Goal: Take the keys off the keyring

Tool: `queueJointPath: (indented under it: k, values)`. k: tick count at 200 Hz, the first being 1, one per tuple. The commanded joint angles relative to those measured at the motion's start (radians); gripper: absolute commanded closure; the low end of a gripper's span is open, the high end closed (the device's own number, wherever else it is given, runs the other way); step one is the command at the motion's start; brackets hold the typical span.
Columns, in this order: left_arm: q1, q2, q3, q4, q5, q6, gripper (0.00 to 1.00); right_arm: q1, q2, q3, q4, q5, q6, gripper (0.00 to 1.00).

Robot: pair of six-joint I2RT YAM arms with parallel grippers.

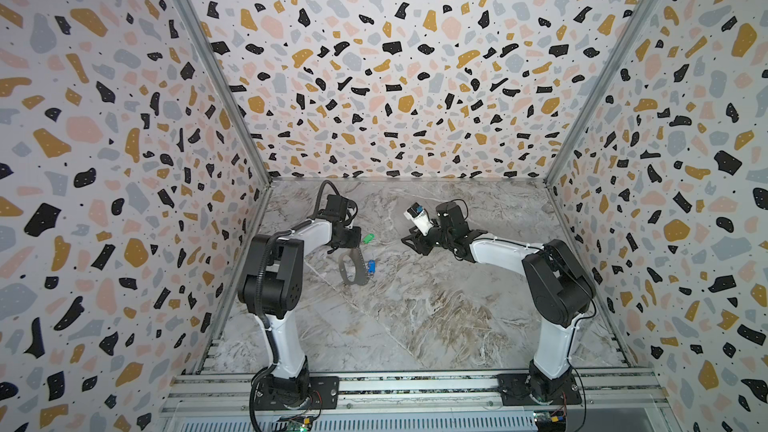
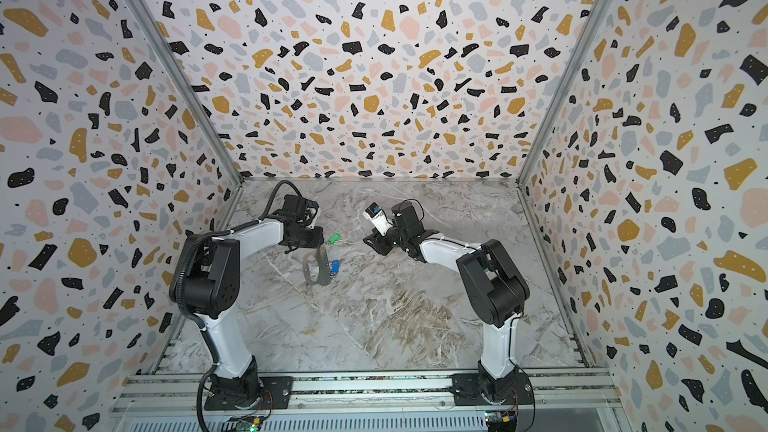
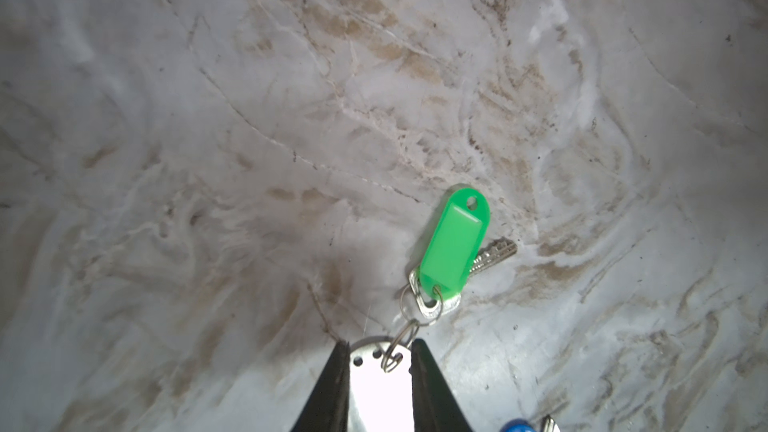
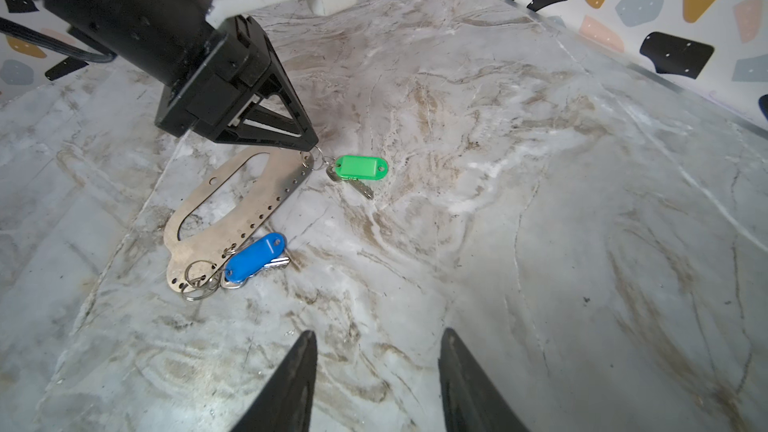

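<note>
The keyring (image 4: pixel 183 259) is a flat metal plate with an oblong cut-out, lying on the marble table (image 4: pixel 519 201); it shows in both top views (image 1: pixel 351 272) (image 2: pixel 313 272). My left gripper (image 3: pixel 379 344) is part open over one end of the plate (image 3: pixel 380 392), right beside the small ring that carries the green key (image 3: pixel 453 243) (image 4: pixel 360 168) (image 1: pixel 368 238). The blue key (image 4: pixel 255 257) (image 1: pixel 372 265) hangs from rings at the plate's other end. My right gripper (image 4: pixel 376 336) (image 1: pixel 409 241) hovers open over bare table to the right of the keys, with nothing between its fingers.
Terrazzo-patterned walls (image 1: pixel 374 76) enclose the table on three sides. An aluminium rail (image 1: pixel 415 388) along the front edge carries both arm bases. Bare marble stretches in front of and to the right of the keyring.
</note>
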Motion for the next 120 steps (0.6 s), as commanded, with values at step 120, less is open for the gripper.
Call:
queueJointPath:
  k: [120]
  values:
    - [0.008,-0.003,-0.011,0.001,0.056,0.043,0.87,0.01,-0.005,0.066,-0.045,0.008,-0.006,0.57]
